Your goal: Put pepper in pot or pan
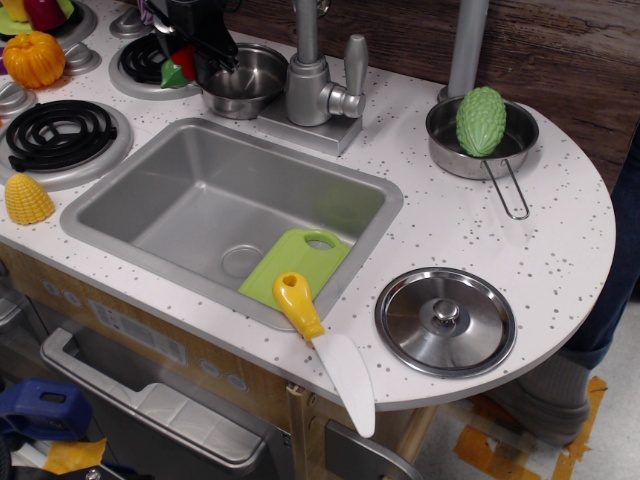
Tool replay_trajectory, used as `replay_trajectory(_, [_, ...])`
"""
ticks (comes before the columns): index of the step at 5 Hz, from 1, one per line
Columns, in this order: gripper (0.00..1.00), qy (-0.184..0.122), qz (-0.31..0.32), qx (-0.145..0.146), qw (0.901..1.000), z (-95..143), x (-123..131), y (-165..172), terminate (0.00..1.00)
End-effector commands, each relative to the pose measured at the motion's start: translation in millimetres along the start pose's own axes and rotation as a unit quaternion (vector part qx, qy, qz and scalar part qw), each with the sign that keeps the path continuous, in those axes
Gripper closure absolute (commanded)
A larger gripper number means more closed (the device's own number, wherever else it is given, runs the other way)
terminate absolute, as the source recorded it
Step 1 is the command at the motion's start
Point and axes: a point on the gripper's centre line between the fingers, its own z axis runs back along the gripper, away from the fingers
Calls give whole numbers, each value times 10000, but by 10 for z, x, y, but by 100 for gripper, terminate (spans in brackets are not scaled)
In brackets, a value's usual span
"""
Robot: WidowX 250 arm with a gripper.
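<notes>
at the far left edge a yellow corn piece (27, 198) lies on the speckled counter (480, 225), just below a black coil burner (60, 133); above that, in the upper left corner, an orange pumpkin (33, 57) sits beside another burner plate; further right along the top, the black gripper (188, 62) comes down from the upper edge, clenched on the pepper (180, 68), whose red body and green stem end poke out on its left side; the pepper hangs over the back coil burner (145, 65), just beside the left rim of the pot (245, 80) and not yet inside it; the pot, round and shiny, stands on the counter behind the sink (235, 215), touching or nearly touching the base of the grey faucet (318, 85); in the sink, toward the lower right of the basin, a green cutting board (296, 265) leans against the wall; a toy knife (325, 350) with a yellow handle and white blade rests across the front sink rim and overhangs the counter edge; right of it lies a steel lid (445, 321) with a knob, flat on the counter; in the upper right a small pan (480, 150) with a wire handle holds a bumpy green vegetable (481, 121); a pale strip on the cabinet front below the sink may carry print, too small to read.
</notes>
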Motion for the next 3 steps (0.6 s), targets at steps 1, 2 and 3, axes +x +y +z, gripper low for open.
replay_trajectory(1, [100, -651, -243, -3, 9976, 92, 240, 155, 0])
replay_trajectory(2, [0, -651, -243, -3, 9976, 92, 240, 155, 0])
replay_trajectory(3, [0, -651, -243, -3, 9976, 92, 240, 155, 100])
